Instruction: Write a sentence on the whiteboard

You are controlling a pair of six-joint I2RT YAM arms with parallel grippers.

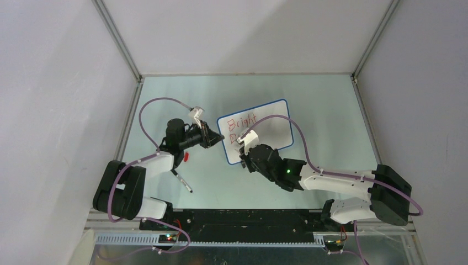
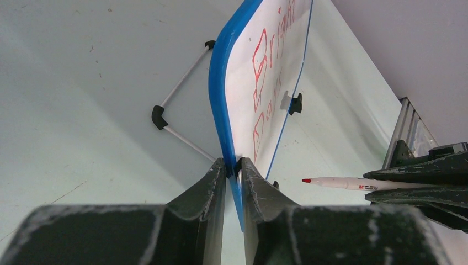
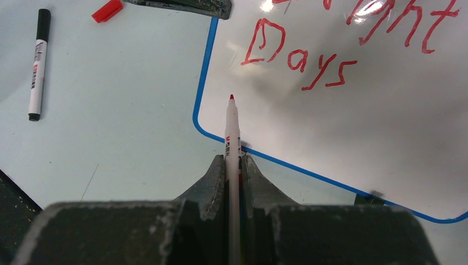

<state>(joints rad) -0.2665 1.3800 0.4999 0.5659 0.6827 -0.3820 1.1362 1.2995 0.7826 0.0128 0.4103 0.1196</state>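
The board (image 1: 270, 118) sits mid-table, its left rim pinched by the left gripper (image 2: 233, 165). The right gripper (image 3: 233, 163) is clamped on a red pen (image 3: 232, 127), tip just below "Days" (whether it touches the surface is hard to say). The sentence (image 1: 242, 121) reads "Bright Days". A black pen (image 3: 37, 63) and a red cap (image 3: 107, 10) lie beside the board.
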